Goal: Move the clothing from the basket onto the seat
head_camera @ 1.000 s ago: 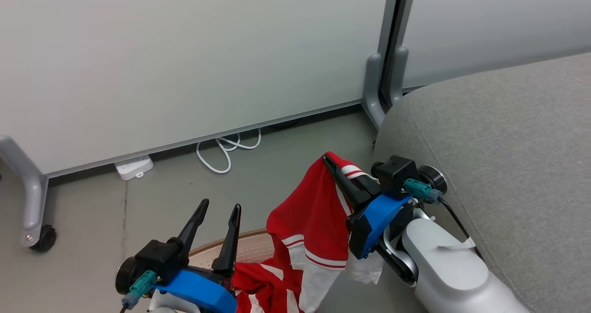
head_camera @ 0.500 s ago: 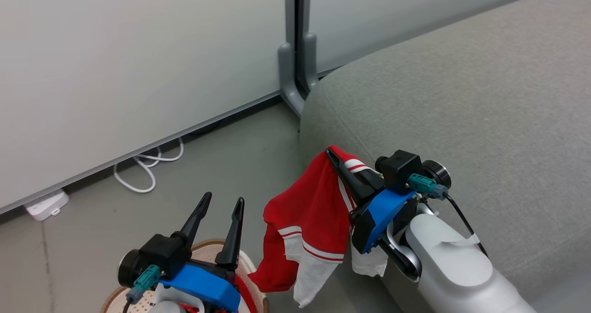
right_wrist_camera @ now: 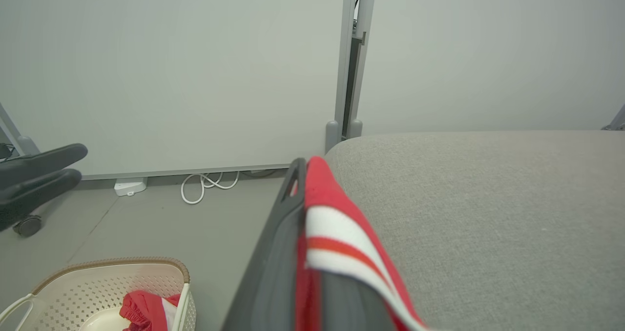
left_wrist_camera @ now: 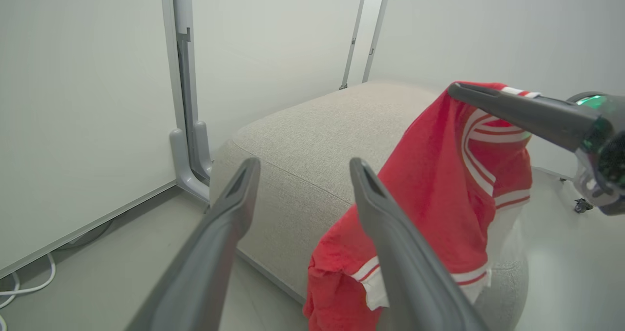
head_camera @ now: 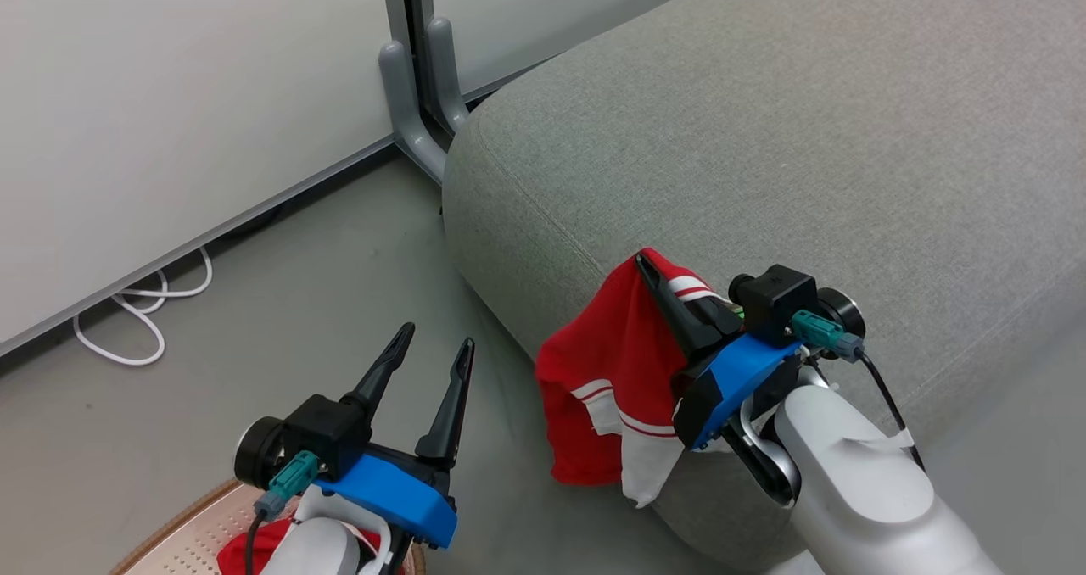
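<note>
One basket (right_wrist_camera: 112,261) is being seen nearest, low beside the left gripper (head_camera: 437,335), whose fingers are being held spread wide apart. Two red garments are being counted. The first garment (right_wrist_camera: 144,309) is lying inside the basket. The second garment (head_camera: 611,363) is being pinched between the pressed-together fingers of the right gripper (head_camera: 645,261) and is hanging before the rounded corner of the one seat (head_camera: 764,151); contact cannot be told. Open floor (head_camera: 339,287) is lying between basket and seat, with partition panels (head_camera: 170,92) beyond.
</note>
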Robot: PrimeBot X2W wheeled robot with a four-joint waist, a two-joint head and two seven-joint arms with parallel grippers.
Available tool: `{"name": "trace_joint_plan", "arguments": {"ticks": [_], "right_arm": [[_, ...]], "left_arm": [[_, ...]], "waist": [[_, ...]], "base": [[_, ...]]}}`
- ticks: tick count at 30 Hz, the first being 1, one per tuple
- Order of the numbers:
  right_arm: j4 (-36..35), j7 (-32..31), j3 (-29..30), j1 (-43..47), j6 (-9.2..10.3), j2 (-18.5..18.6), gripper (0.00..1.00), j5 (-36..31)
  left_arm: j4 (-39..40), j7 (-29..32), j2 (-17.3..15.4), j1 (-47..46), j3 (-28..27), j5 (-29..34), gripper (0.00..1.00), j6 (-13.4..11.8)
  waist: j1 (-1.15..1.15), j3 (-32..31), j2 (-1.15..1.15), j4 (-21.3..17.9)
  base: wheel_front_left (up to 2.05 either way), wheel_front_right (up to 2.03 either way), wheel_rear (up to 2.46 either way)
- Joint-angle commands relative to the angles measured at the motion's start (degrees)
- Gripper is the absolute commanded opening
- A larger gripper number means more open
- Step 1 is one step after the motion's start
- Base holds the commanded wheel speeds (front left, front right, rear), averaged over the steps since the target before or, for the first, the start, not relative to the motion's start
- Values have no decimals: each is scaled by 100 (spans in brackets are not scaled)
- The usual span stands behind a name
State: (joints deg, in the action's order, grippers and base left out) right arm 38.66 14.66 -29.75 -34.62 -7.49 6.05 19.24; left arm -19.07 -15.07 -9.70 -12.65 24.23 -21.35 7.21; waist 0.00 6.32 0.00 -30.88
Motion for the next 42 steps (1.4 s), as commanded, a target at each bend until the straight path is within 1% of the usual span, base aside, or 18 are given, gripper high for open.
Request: {"name": "trace_joint_plan", "arguments": {"ticks": [1, 10, 15, 18, 19, 21, 22, 23, 24, 27, 28, 32, 35, 36, 38, 40, 42], "right_arm": [[-60, 25, 71, 96, -1, 1, 0, -71], [-224, -27, 290, 210, -1, -97, 0, -229], [-236, -175, 670, -302, -1, -81, 0, -129], [-187, -325, 985, -849, -1, 5, 0, -69], [-173, -361, 1098, -1085, -1, 65, 0, -50], [-144, -445, 1412, -1526, 0, 329, 0, -112], [-121, -464, 1561, -1729, -1, 382, 0, -107], [-120, -505, 1754, -1945, -1, 518, 0, -105], [-120, -505, 1754, -1945, -1, 518, 0, -105], [-64, -562, 2277, -2517, -1, 919, 0, -206], [-73, -598, 2465, -2680, -1, 1102, 0, -242], [-99, -632, 3142, -3144, -1, 1496, 0, -365], [-127, -499, 3736, -3345, -1, 1757, 0, -482], [-128, -442, 3944, -3391, -1, 1819, 0, -571], [-78, -385, 4177, -3365, -1, 1794, 0, -792], [57, -406, 4242, -3205, -1, 1666, 0, -910], [247, -415, 4275, -3064, 0, 1625, 0, -964]], "left_arm": [[-39, -15, -43, -130, 42, -42, 100, 41], [-97, -15, -122, -284, 146, -111, 100, 40], [-28, -15, -226, -348, 68, -28, 100, 41], [69, -15, -306, -376, -34, 60, 100, 30], [133, -15, -346, -397, -64, 98, 100, 7], [237, -15, -400, -501, -49, 149, 100, 8], [296, -15, -435, -566, -63, 164, 100, 10], [375, 1, -460, -623, -36, 195, 100, 12], [375, 1, -460, -623, -36, 195, 100, 12], [606, 91, -608, -830, 21, 282, 100, 18], [731, 147, -641, -923, 47, 309, 100, 19], [1149, 332, -864, -1173, 55, 421, 100, 21], [1431, 506, -1004, -1352, 90, 495, 100, 24], [1524, 549, -1058, -1404, 102, 524, 100, 24], [1698, 626, -1132, -1490, 117, 544, 100, 26], [1844, 687, -1188, -1570, 111, 569, 100, 27], [1962, 751, -1219, -1637, 128, 588, 100, 25]], "waist": [[0, 55, 0, -31], [0, 168, 0, -42], [0, 419, 0, -58], [0, 694, 0, -72], [0, 821, 0, -76], [0, 1128, 0, 36], [0, 1253, 0, 86], [0, 1429, 0, 158], [0, 1429, 0, 158], [0, 1880, 0, 353], [0, 2059, 0, 426], [0, 2630, 0, 610], [0, 3036, 0, 744], [0, 3158, 0, 780], [0, 3368, 0, 846], [0, 3551, 0, 908], [0, 3705, 0, 964]], "base": [[0, 0, 0], [0, 0, 0], [0, 0, 0], [0, 0, 0], [0, 0, 0], [0, 0, 0], [0, 0, 0], [0, 0, 0], [0, 0, 0], [0, 0, 0], [0, 0, 0], [0, 0, 0], [0, 0, 0], [0, 0, 0], [0, 0, 0], [0, 0, 0], [0, 0, 0]]}}
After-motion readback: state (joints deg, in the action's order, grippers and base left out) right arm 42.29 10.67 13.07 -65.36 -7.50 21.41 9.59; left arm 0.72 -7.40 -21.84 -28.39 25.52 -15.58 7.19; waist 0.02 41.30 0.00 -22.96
